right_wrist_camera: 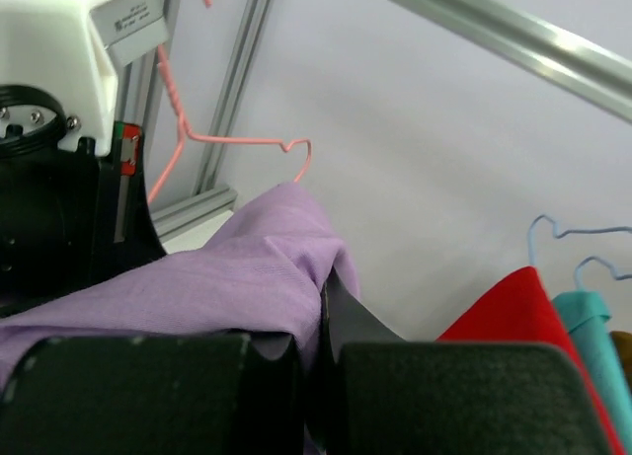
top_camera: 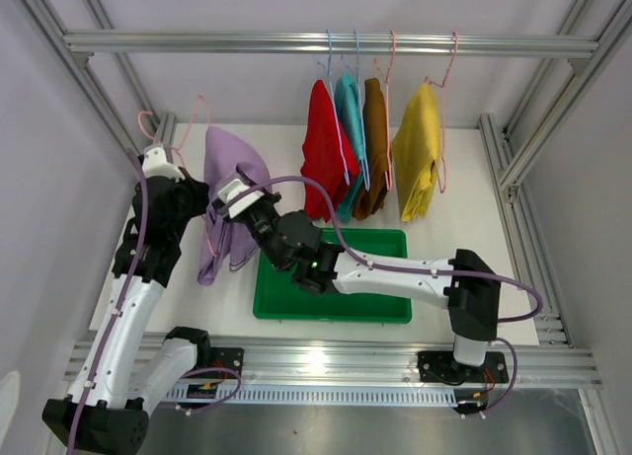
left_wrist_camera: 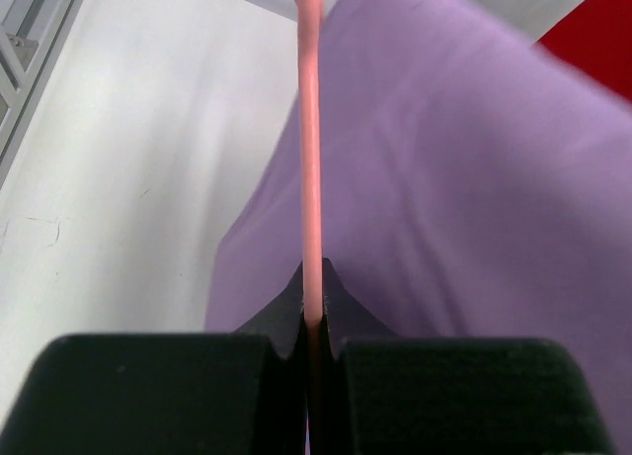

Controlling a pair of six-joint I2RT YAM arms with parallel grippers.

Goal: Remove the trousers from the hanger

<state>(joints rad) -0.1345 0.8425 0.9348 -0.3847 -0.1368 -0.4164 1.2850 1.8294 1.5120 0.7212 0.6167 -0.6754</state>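
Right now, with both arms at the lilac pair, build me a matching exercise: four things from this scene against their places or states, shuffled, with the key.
Things:
1. lilac trousers
2. yellow trousers
3. green tray
4. left gripper

Places or states:
A. lying flat on the table
B. shut on the pink hanger wire
C. pinched in the right gripper
D. hanging at the right end of the row on the rail

Pairs: 1-C, 2-D, 3-A, 4-B

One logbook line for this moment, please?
left gripper: shut on pink hanger | right gripper: shut on lilac trousers | red pair, teal pair, brown pair, yellow pair: hanging from rail
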